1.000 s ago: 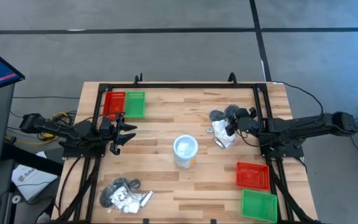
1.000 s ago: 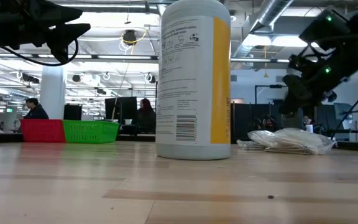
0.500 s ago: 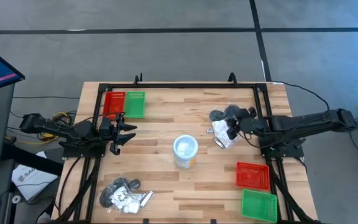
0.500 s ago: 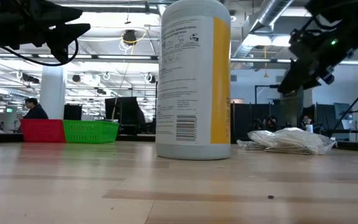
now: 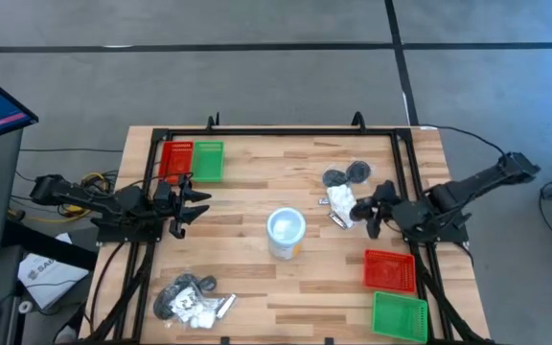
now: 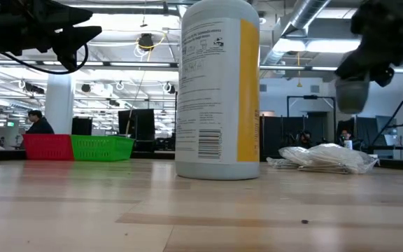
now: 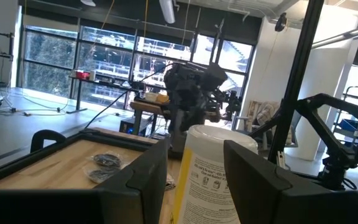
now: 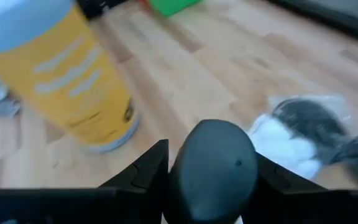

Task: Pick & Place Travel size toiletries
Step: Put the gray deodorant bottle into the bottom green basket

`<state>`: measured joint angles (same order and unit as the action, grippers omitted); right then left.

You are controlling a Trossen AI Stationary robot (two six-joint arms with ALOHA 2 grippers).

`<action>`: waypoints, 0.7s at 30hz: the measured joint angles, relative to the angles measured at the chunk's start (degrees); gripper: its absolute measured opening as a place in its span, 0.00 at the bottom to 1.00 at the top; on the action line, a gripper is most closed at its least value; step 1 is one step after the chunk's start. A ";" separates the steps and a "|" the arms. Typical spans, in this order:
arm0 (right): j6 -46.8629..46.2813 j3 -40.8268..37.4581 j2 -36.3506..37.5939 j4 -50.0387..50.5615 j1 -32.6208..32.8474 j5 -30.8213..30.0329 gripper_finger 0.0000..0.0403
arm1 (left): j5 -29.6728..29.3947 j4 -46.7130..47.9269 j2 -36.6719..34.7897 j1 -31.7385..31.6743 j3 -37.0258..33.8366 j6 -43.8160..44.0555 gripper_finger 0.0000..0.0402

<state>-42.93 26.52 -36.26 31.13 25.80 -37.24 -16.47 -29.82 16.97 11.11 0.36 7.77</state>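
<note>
Near the tabletop's right edge, my right gripper clamps 1 dark grey round piece. Beside it lies the sachet pile. My left gripper waits, fingers parted, at the left edge.

Grey floor with dark seams, tall windows, white pillar, ceiling ducts

Work surface: a light wooden table with a black frame along its edges. A white canister with a yellow label stands near its centre. Left of the canister and farther back lie a red tray and a green tray, touching. A second red tray and green tray lie right of the canister, nearer the front. One toiletries pile lies right of the canister, another toiletries heap front-left of it.
</note>
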 joint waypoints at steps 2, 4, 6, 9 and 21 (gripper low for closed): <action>-1.76 0.00 -0.10 0.69 2.93 -0.01 0.33 | 0.00 -0.02 0.02 0.00 0.00 0.00 0.37; -3.17 0.00 -0.08 1.04 5.89 -0.03 0.33 | 0.00 -0.02 0.00 0.00 0.00 0.02 0.37; -3.82 0.00 -0.08 1.18 8.79 -0.01 0.33 | 0.00 -0.02 0.02 0.00 0.00 0.00 0.37; -6.02 0.00 -0.08 1.28 12.88 -0.06 0.33 | 0.00 -0.04 0.01 0.00 0.00 0.15 0.37; -16.81 0.00 -1.62 1.97 27.20 -0.16 0.33 | 0.02 -0.04 0.02 0.00 0.00 0.17 0.37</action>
<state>-59.74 26.52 -37.88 33.10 53.00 -37.40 -16.45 -29.87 16.99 11.11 0.36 7.94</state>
